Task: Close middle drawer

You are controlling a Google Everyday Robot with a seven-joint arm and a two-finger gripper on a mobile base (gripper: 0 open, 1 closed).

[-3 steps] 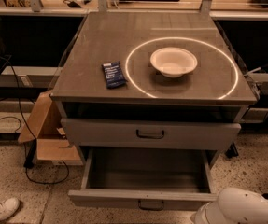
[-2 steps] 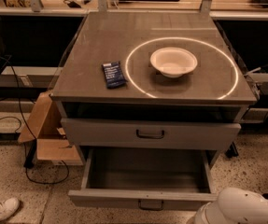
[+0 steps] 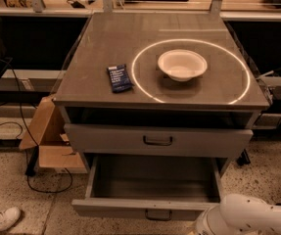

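Observation:
The middle drawer [image 3: 145, 207] is the wide grey one with a low flat front panel and a small dark loop handle [image 3: 158, 215]. It is pulled far out toward me, and its long tray body looks empty. Above it is a grey drawer with a taller front panel [image 3: 158, 141], nearly flush with the cabinet. A white rounded part of my arm [image 3: 247, 217] shows at the bottom right corner, just right of the open drawer's front. My gripper itself is out of view.
A white bowl [image 3: 182, 64] and a dark blue packet [image 3: 119, 77] lie on the cabinet top [image 3: 101, 43]. An open cardboard box [image 3: 49, 138] and cables sit on the floor at the left. A white shoe [image 3: 0, 220] is at the bottom left.

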